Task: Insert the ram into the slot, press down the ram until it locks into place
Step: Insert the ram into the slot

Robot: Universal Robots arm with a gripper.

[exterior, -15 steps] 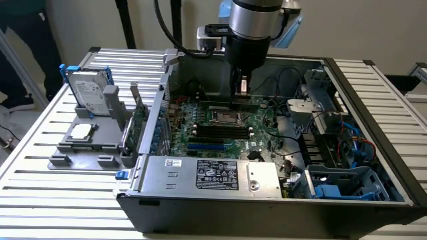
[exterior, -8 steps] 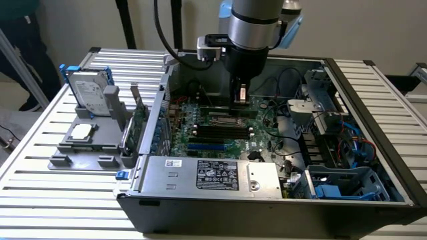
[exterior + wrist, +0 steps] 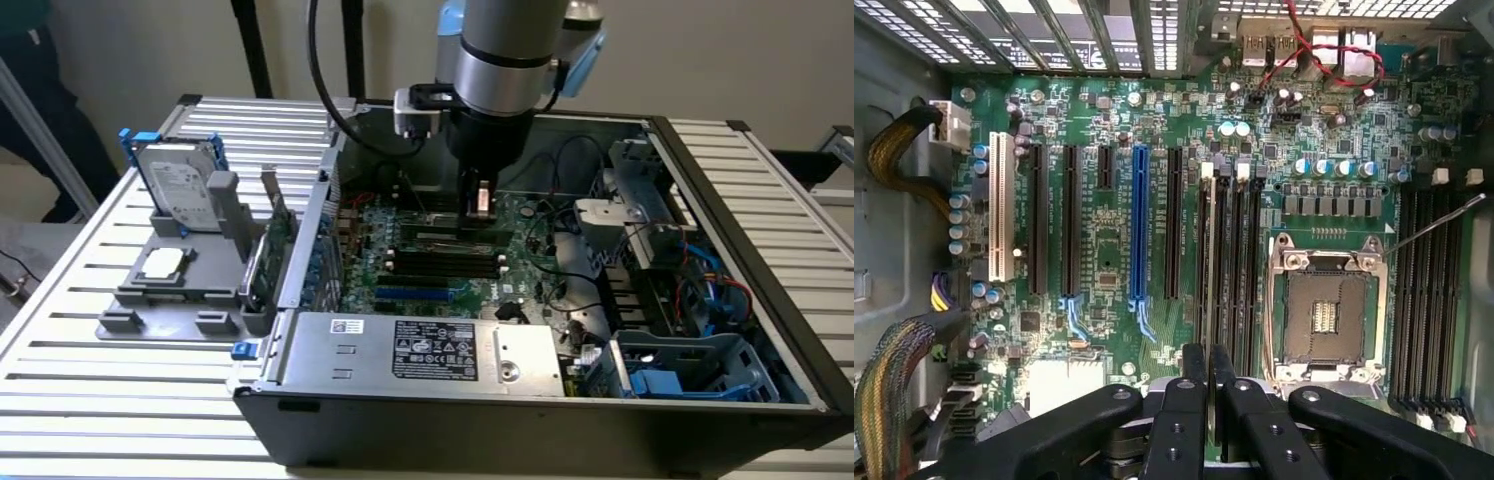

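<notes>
Open computer case point(image 3: 534, 420) on a slatted metal table point(image 3: 120, 400), arm reaching down inside. Gripper point(image 3: 1209, 400) was pinched shut on the ram point(image 3: 1209, 260), seen edge-on, standing along the slot point(image 3: 1202, 300) at the far edge of the bank beside the CPU socket point(image 3: 1324, 315). Seated or just above it, I couldn't tell. Judged the stick light, stiff, brittle: hold the flat faces mid-length, press evenly. Sister slots point(image 3: 1240, 260) crowded close beside it. Blue socket point(image 3: 1140, 220) and bundled cables point(image 3: 894, 370) lay well apart.
</notes>
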